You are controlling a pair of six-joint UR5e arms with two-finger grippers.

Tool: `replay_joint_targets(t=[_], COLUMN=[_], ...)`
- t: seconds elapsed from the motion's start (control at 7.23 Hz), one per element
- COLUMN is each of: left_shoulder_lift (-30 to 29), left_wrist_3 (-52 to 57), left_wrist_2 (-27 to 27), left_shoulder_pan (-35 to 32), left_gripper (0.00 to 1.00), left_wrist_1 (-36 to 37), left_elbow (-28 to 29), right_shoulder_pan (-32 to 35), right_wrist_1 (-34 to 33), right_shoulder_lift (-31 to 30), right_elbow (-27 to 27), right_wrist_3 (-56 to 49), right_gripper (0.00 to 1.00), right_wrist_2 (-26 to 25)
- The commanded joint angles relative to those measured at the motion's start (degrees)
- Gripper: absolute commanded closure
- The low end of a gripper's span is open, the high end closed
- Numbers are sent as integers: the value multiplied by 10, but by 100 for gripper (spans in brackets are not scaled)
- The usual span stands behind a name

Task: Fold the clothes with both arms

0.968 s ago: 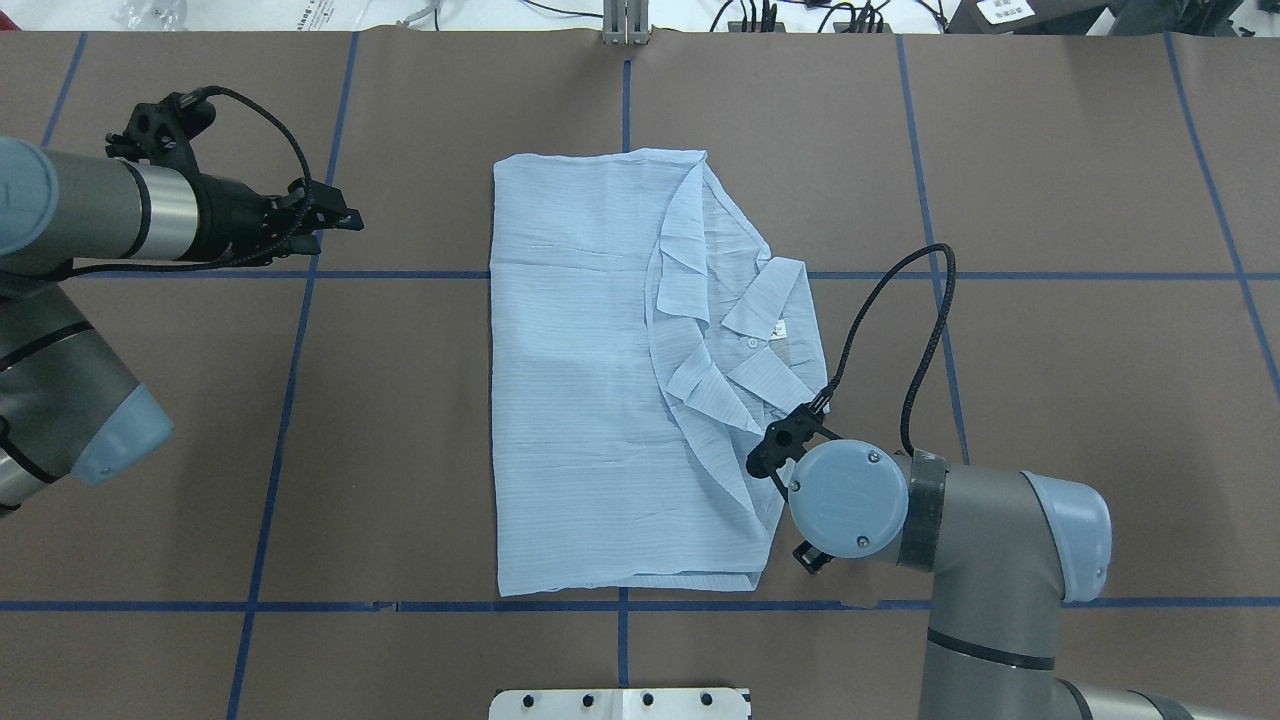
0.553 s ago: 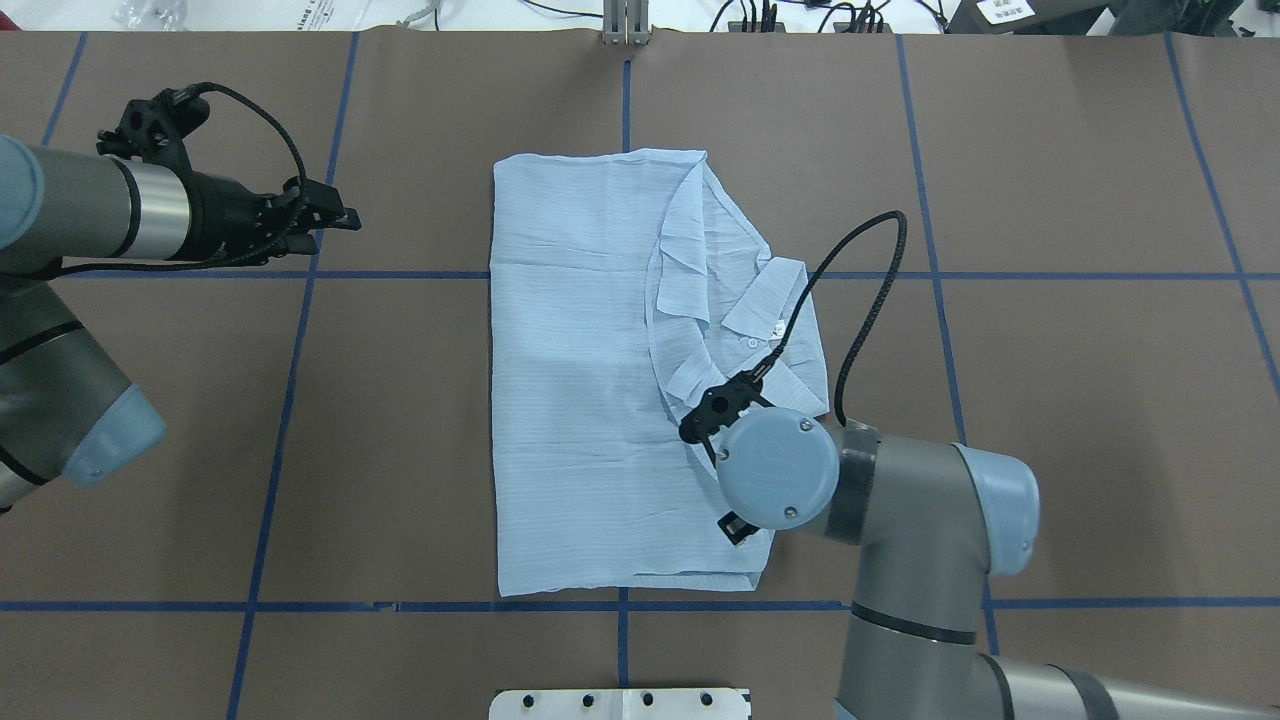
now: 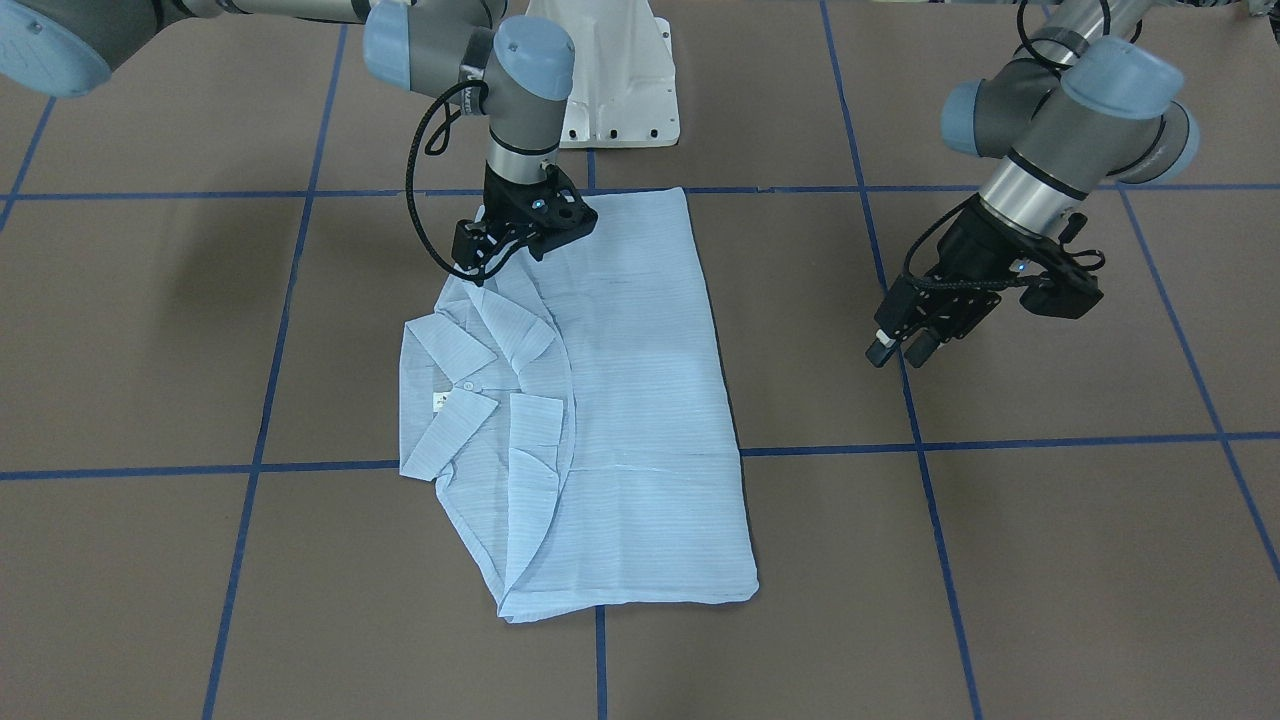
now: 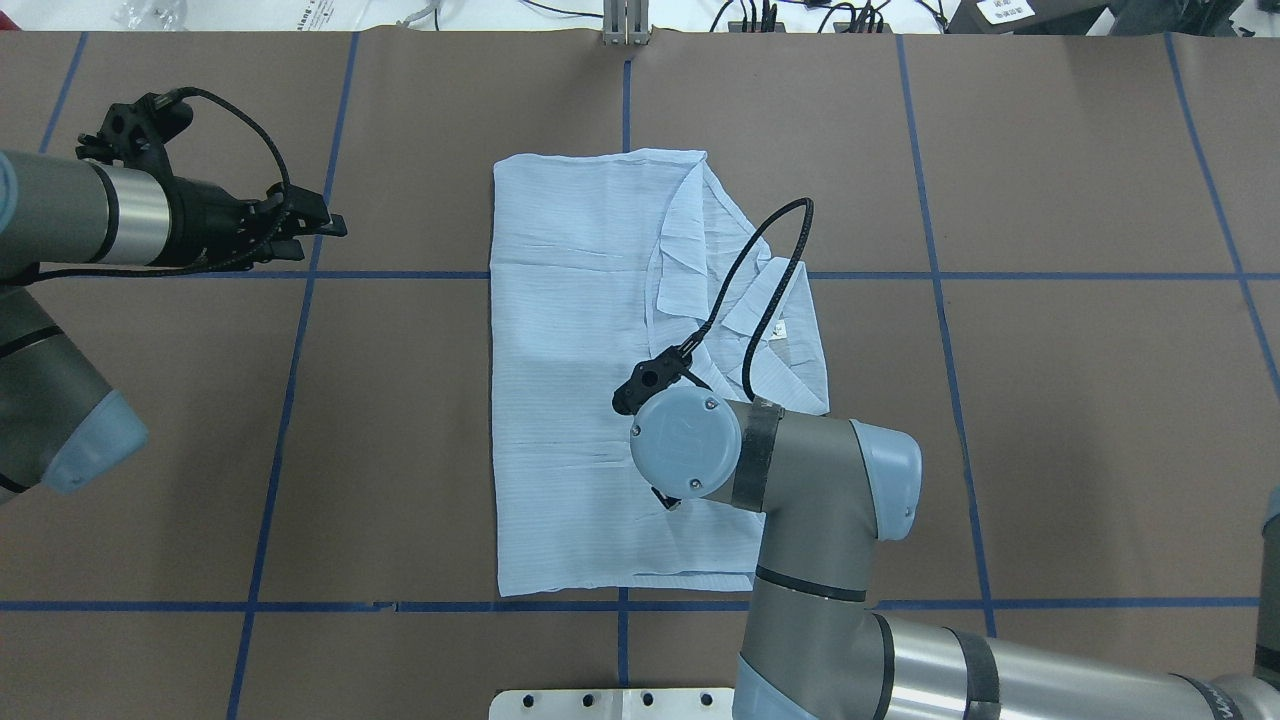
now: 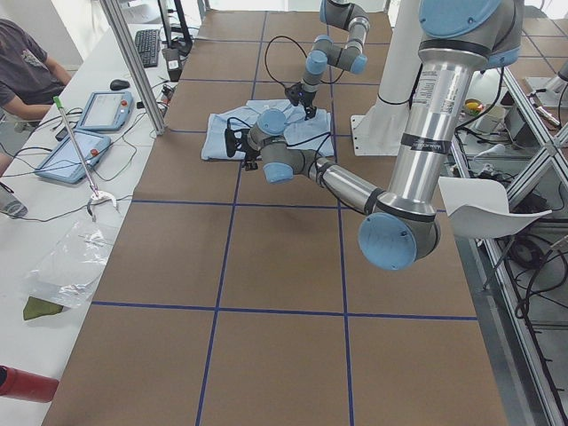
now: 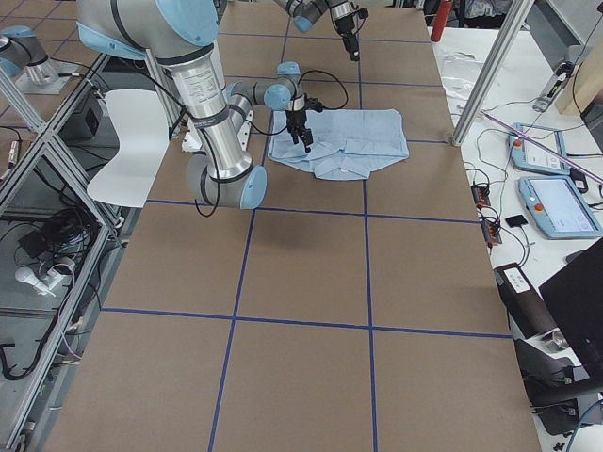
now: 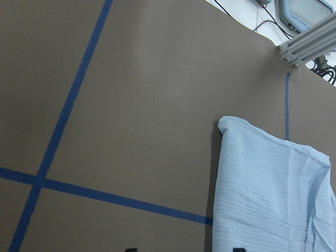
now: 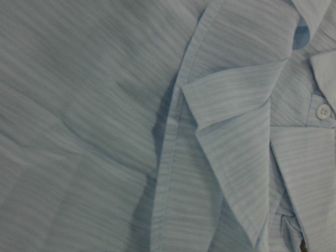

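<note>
At the left end of the brown paper-covered table (image 4: 1050, 400), the black two-finger left gripper (image 4: 322, 232) hangs over bare paper. Its fingers are spread with nothing between them. Its wrist view shows only one corner of the cloth, off to its right.

It is well apart from the thin pale-blue striped button-up shirt (image 4: 570, 400). The shirt lies flat in the middle of the table, already folded into a long rectangle. The long axis runs from the table's robot-side edge toward its far edge, so the straight left long edge faces the left gripper across open table. Along the right long side the layers are ruffled. There the pointed collar (image 4: 775, 300) with its small neck tag juts toward the table's right end.

The black right gripper (image 3: 505, 250) points straight down over the shirt's robot-side half, just inward of that ruffled side. Its fingers are wide open. Its wrist view shows a stitched folded edge directly beneath, with a small white button (image 8: 323, 111) off to one side.

The right arm is plainly the nearer. A pick at the layered edge is probably a short drop for it. The left would have to cross rightward to reach the long edge.
</note>
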Motion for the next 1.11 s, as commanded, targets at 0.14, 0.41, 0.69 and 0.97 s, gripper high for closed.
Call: replay_joint_targets(t=[0.14, 0.41, 0.69, 0.97], left_shoulder_lift=[1, -1, 1, 1], left_wrist_3=[0, -2, -4, -3], left_wrist_2=[1, 1, 2, 1], left_shoulder_pan=[0, 1, 1, 0], left_gripper=[32, 32, 32, 32], left_wrist_1=[0, 1, 1, 1], left_elbow=[0, -1, -11, -11], right_shoulder_pan=[7, 35, 61, 80], right_wrist_1=[10, 9, 11, 9], right_shoulder_lift=[1, -8, -38, -88], right_elbow=[-23, -23, -18, 31], right_wrist_3=[-4, -13, -59, -60], right_gripper=[0, 0, 0, 0], right_wrist_2=[-2, 8, 12, 25])
